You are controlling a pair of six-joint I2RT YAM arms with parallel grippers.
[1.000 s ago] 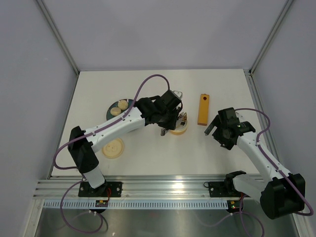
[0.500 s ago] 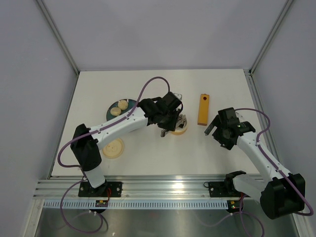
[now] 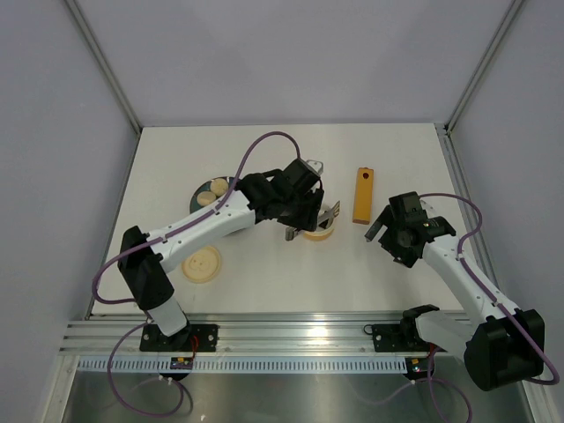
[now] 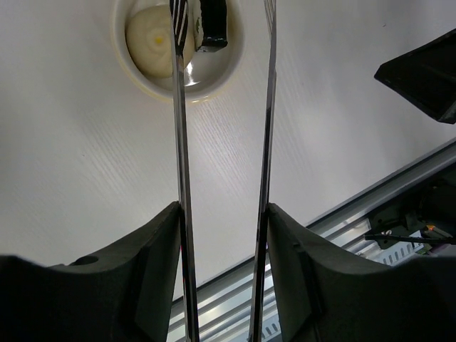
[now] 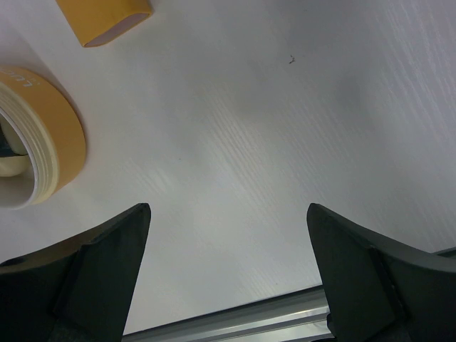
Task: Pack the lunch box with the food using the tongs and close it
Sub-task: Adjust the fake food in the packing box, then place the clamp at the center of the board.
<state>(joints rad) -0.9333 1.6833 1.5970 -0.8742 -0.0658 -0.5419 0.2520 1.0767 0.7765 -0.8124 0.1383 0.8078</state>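
My left gripper (image 3: 301, 211) (image 4: 223, 214) is shut on the silvery tongs (image 4: 181, 157) (image 3: 330, 214), one finger pressing on the outside of each arm. The tongs' arms stand apart and reach over the cream lunch box (image 3: 319, 233) (image 4: 146, 77). One pale piece of food (image 4: 151, 33) lies inside the box, under the left tong tip. Two more pieces of food (image 3: 211, 191) sit on the dark plate (image 3: 196, 189). The flat cream lid (image 3: 202, 263) lies near the left arm. My right gripper (image 3: 381, 227) (image 5: 228, 214) hangs open over bare table, right of the lunch box (image 5: 63, 135).
A long orange block (image 3: 362, 196) (image 5: 103, 18) lies behind the right gripper, right of the lunch box. The aluminium rail (image 3: 300, 330) runs along the near table edge. Grey walls close in the left, right and back sides.
The tongs' arms have spread wider as my left gripper loosened on them, and the left wrist shifted slightly over the lunch box. The right arm has stayed still.
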